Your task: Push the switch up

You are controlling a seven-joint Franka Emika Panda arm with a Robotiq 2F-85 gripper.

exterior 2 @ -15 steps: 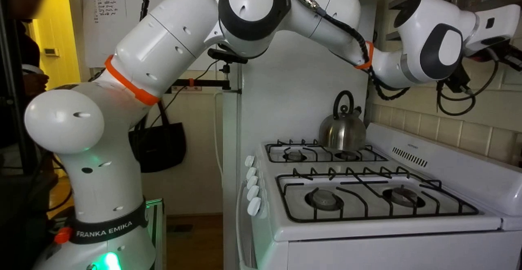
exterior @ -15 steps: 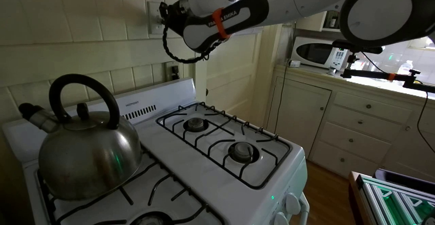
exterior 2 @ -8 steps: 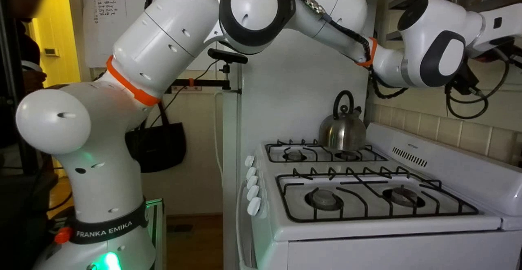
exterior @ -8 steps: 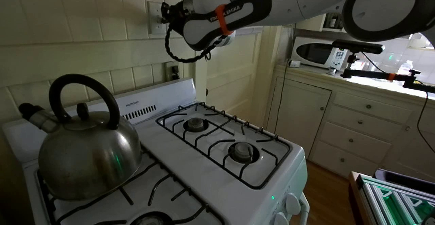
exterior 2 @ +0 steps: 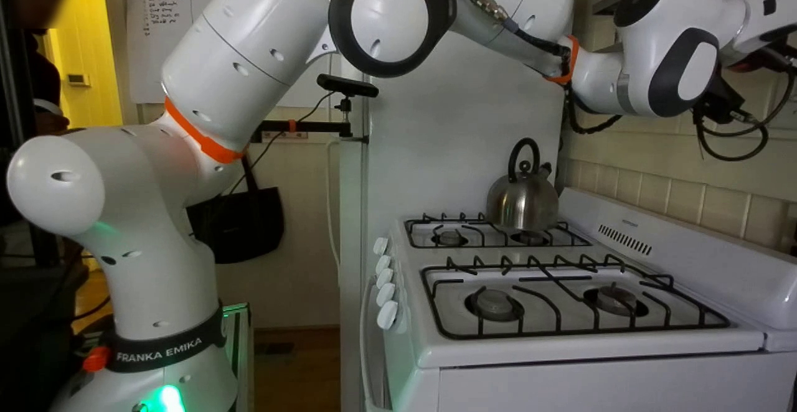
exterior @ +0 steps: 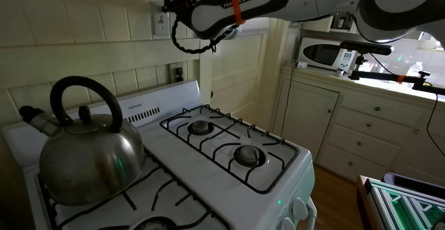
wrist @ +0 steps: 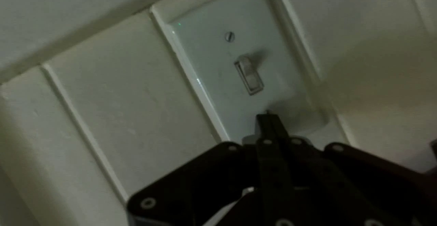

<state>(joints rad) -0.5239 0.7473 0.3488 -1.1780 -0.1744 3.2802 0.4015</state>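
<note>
The switch is a cream-white plate [exterior: 160, 30] on the wall above the stove in an exterior view. Its toggle shows at the plate's middle. In the wrist view the plate [wrist: 208, 45] fills the upper middle, with the toggle [wrist: 248, 72] standing out at the slot end farther from my fingertips. My gripper [wrist: 267, 116] is shut and empty, its fingertips together in front of the plate beside the toggle. In an exterior view the gripper [exterior: 167, 2] is just above the toggle, close to the wall. I cannot tell whether it touches the plate.
A white stove [exterior: 208, 174] stands below, with a steel kettle [exterior: 90, 157] on it, also seen in an exterior view [exterior 2: 523, 206]. An outlet plate with a dark plug [exterior: 178, 73] is lower on the wall. A cable loop [exterior: 194, 51] hangs under the wrist.
My gripper has moved up along the wall, together with the wrist and forearm. The toggle, earlier beside the fingers, now shows below them in an exterior view.
</note>
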